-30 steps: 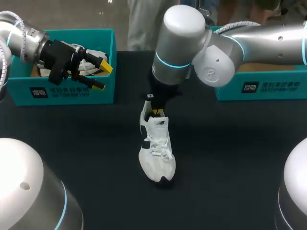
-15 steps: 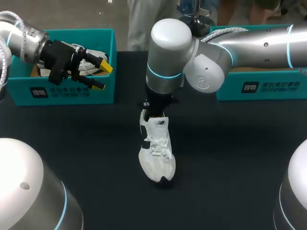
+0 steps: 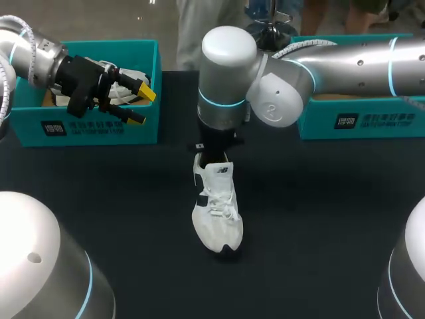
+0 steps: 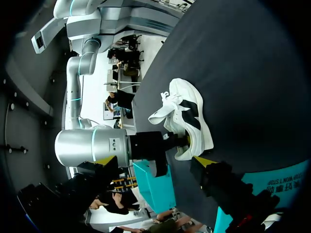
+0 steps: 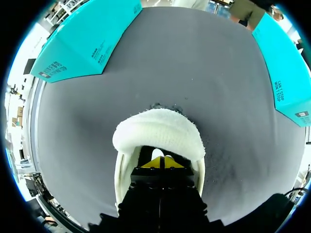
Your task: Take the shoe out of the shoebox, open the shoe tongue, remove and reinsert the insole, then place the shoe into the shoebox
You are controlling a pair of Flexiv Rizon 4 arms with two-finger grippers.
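My right pincer (image 5: 160,164) is down inside the opening of the white mesh running shoe with black side patches (image 5: 158,131), at its heel end. The two yellow tips are pressed together. A small white scrap shows just ahead of them, and I cannot tell whether they pinch it. A padded white rim of the shoe curves around ahead of the tips. In the head view my right arm comes in from the right and its wrist stands straight over the heel, hiding the fingers there. The shoe (image 3: 218,212) stands upright on its sole near the middle of the black table (image 3: 319,219), laced, toe toward my base, apart from both boxes.

My left pincer (image 3: 141,106) hangs over the front wall of the teal cardboard shoebox at my left (image 3: 99,129), well apart from the shoe. Its fingers are spread wide with nothing between them. Something white lies inside that box behind the fingers, but I cannot tell what it is. In the left wrist view the shoe (image 4: 187,116) lies ahead of the open tips, with my right arm's black pincer at its heel. A second teal shoebox (image 3: 358,119) sits at the table's far right, behind my right arm.
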